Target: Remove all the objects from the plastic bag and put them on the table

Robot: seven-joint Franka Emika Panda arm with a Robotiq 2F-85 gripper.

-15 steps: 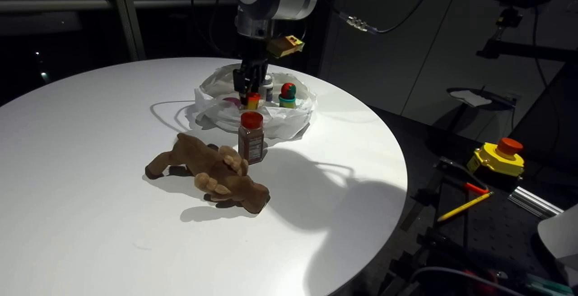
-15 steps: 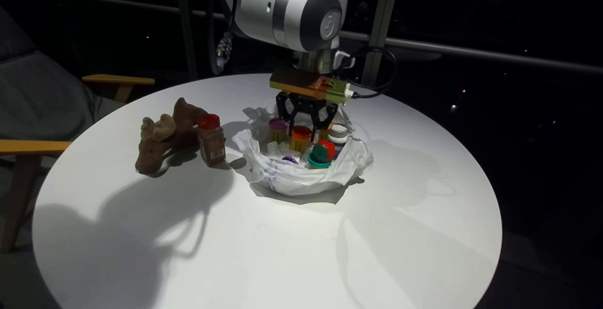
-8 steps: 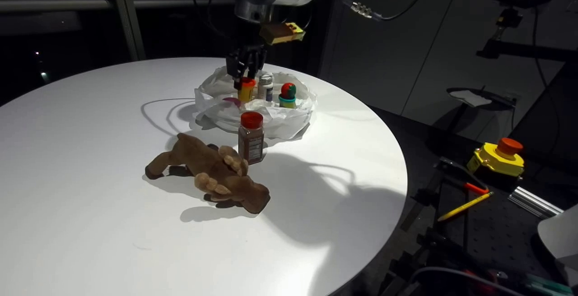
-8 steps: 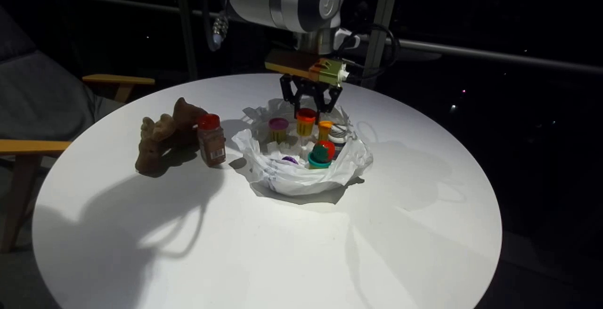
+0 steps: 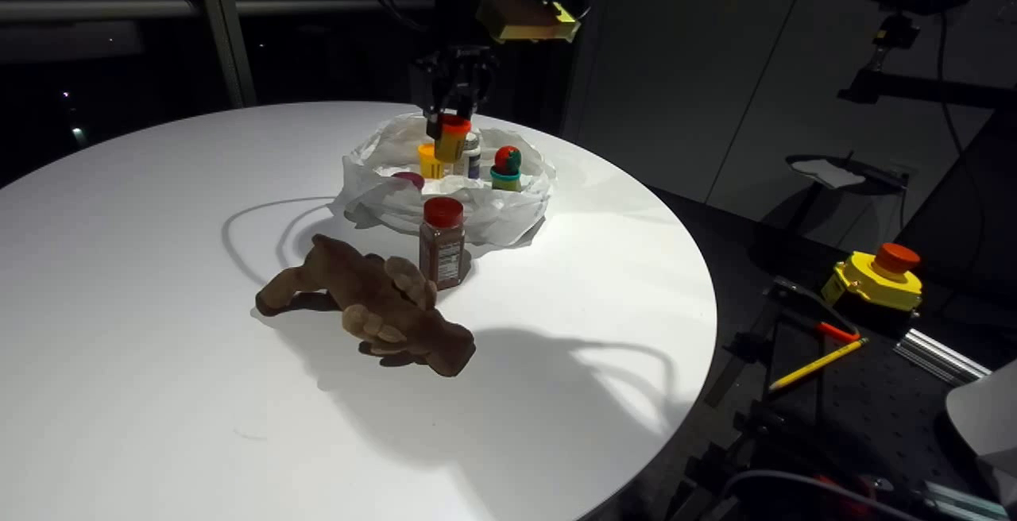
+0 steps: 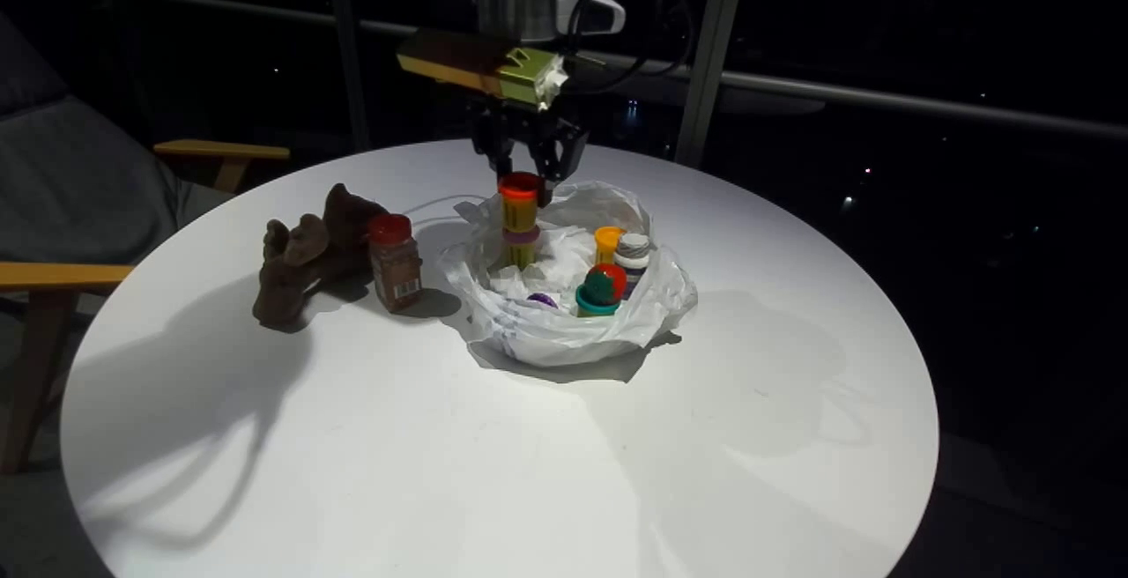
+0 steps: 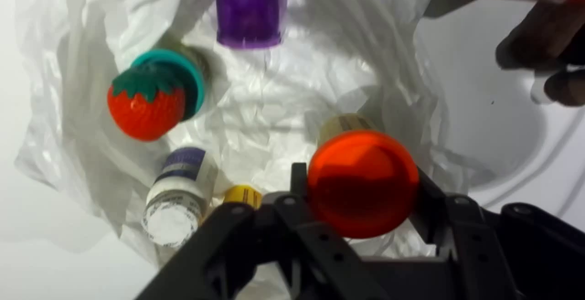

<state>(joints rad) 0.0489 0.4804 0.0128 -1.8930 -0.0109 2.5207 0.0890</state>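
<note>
1. Hand (image 6: 524,183) closed around an orange-lidded tub (image 6: 520,208), gripping it from both sides at the lid, pointing down. Tub hangs over the plastic bag (image 6: 568,344), long axis near upright in both exterior views.
2. Relation that counts: tub is within the bag's outline, nearest the rim on the side of the red-capped jar (image 5: 442,247) and brown soft toy (image 5: 357,283). Worktop (image 6: 529,472) lies just past that rim. Next move probably calls for more height, then a sideways carry over the crumpled edge; carried low, the tub's base could snag the plastic.
3. Straight below it in an exterior view: a purple-lidded tub (image 6: 521,249). Touching or apart, cannot tell.
4. Other bag contents: yellow-lidded tub (image 6: 608,243) just beside a white bottle (image 6: 633,261); strawberry (image 7: 146,112) at the mouth of a teal-rimmed tub (image 7: 196,80), seated in it or on it unclear; shiny purple container (image 7: 249,12) by the bag wall.
5. Jar upright on the worktop, toy near it. My reading: 2 objects out, 1 held, 5 or 6 to go.
</note>
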